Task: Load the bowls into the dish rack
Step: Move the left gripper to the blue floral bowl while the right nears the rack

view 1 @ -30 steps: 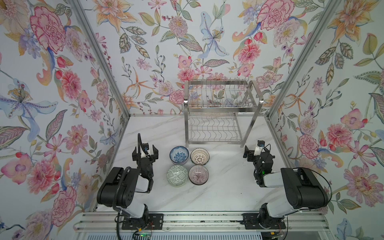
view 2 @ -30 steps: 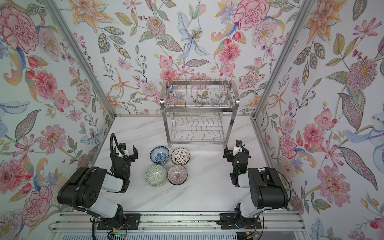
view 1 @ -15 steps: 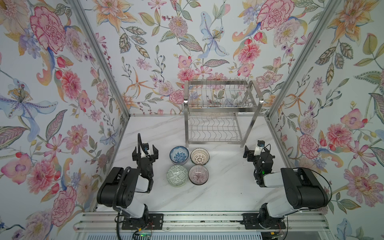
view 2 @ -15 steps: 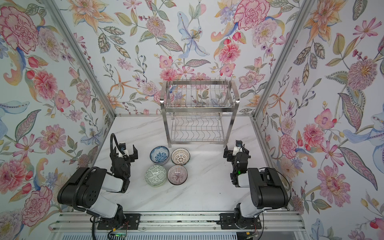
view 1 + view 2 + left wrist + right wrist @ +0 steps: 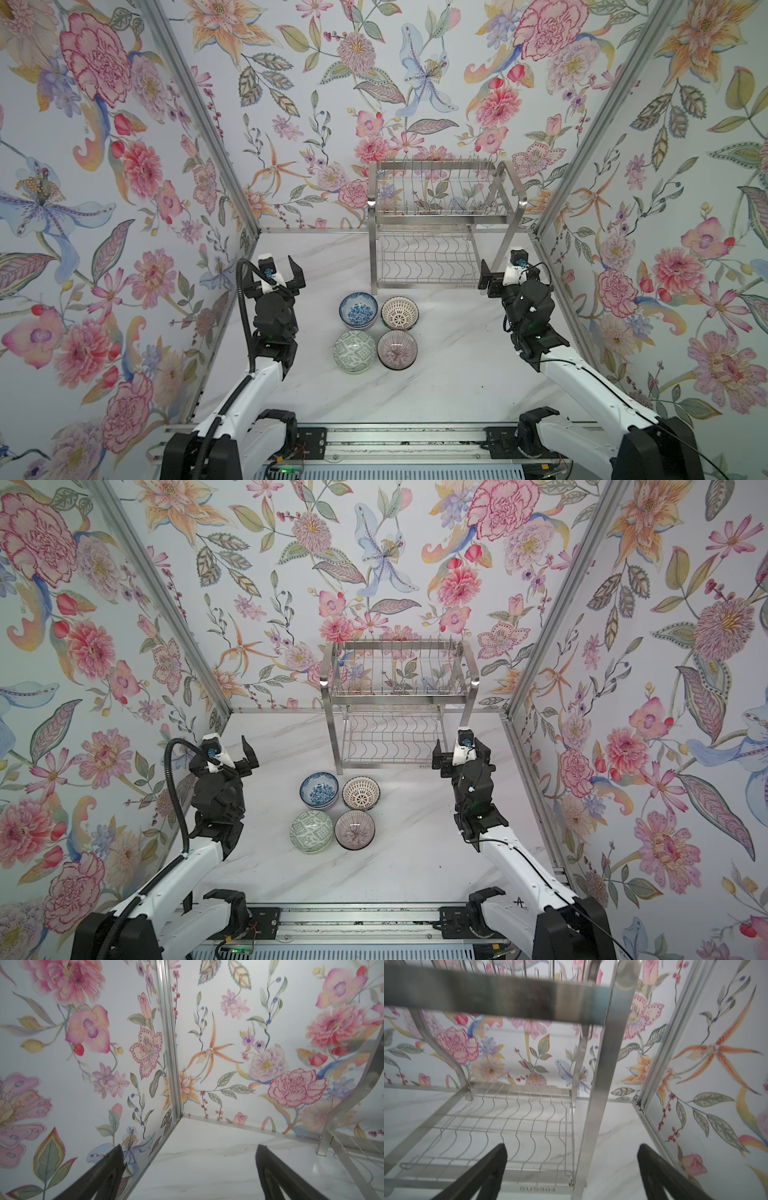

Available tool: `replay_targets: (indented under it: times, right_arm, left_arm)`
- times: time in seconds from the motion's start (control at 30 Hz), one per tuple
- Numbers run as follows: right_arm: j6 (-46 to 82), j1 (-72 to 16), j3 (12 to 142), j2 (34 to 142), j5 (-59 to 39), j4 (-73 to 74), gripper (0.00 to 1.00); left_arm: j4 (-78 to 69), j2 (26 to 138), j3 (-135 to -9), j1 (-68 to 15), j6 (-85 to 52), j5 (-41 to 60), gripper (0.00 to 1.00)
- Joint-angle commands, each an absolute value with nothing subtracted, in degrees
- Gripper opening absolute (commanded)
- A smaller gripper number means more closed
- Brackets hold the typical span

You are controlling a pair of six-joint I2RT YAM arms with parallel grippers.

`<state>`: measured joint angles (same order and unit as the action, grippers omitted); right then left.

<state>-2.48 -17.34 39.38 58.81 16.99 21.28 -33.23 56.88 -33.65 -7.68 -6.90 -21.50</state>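
While left pincer (image 5: 189, 1148) and right pincer (image 5: 571, 1147) stand spread, I judge the bowls (image 5: 358, 309) between them rigid, slick, fragile: pinch the rim.

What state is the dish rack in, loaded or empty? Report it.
Empty. In both top views the dish rack shows only bare wire on its two tiers; the bowls sit on the table in front of it.
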Motion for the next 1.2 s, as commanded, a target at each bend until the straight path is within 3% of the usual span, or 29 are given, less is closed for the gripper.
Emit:
replay_targets:
  times: [0.0, 0.2, 0.5, 0.97, 1.17]
  right_arm:
    - [3.4, -17.4, 47.4, 58.8, 16.9, -1.7, 0.99]
    - [6.0, -19.3, 59.4, 63.5, 15.8, -18.3, 0.99]
    - [7.1, -20.7, 60.0, 66.7, 14.3, -18.3, 0.99]
    - [6.8, -20.8, 64.2, 68.0, 14.5, -21.3, 0.99]
    - [6.8, -20.8, 63.5, 68.0, 14.2, -20.9, 0.99]
  left_arm:
    - [-6.1, 58.4, -42.5, -8.2, -12.8, -14.1, 0.99]
    - [12.1, 63.7, -52.5, -9.2, -14.7, -0.6, 0.99]
    - [18.3, 72.1, -55.1, -17.7, -15.2, -3.8, 0.99]
    - [13.9, 79.8, -49.5, -18.1, -18.2, 4.1, 0.98]
    - [11.0, 83.4, -49.1, -18.1, -19.5, 7.3, 0.88]
